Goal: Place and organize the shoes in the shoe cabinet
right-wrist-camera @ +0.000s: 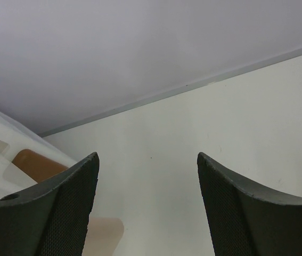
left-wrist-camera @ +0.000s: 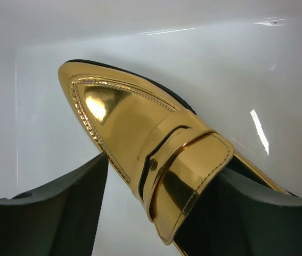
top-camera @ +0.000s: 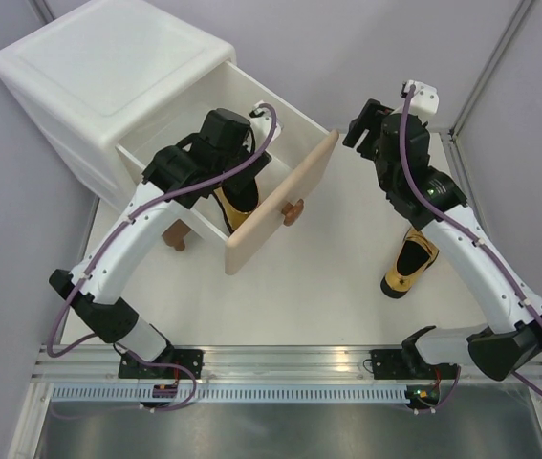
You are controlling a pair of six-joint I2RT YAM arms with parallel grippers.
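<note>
The white shoe cabinet (top-camera: 108,67) stands at the far left with its upper drawer (top-camera: 285,201) pulled out, beige front toward the middle. My left gripper (top-camera: 237,182) reaches down into that drawer. In the left wrist view it (left-wrist-camera: 161,165) spans a gold shoe (left-wrist-camera: 140,128) across its width, both fingers still closing, toe toward the white drawer wall (left-wrist-camera: 246,69). A second gold shoe (top-camera: 409,260) lies on the table at the right, beside my right arm. My right gripper (top-camera: 371,124) (right-wrist-camera: 146,157) is open and empty, raised above the table. No purple shoes are in view.
The beige drawer front with its bear knob (top-camera: 293,210) juts diagonally into the table's middle. A brown knob (top-camera: 175,237) of the lower drawer shows under the left arm. Grey walls close the back and sides; a metal rail (top-camera: 280,363) runs along the near edge.
</note>
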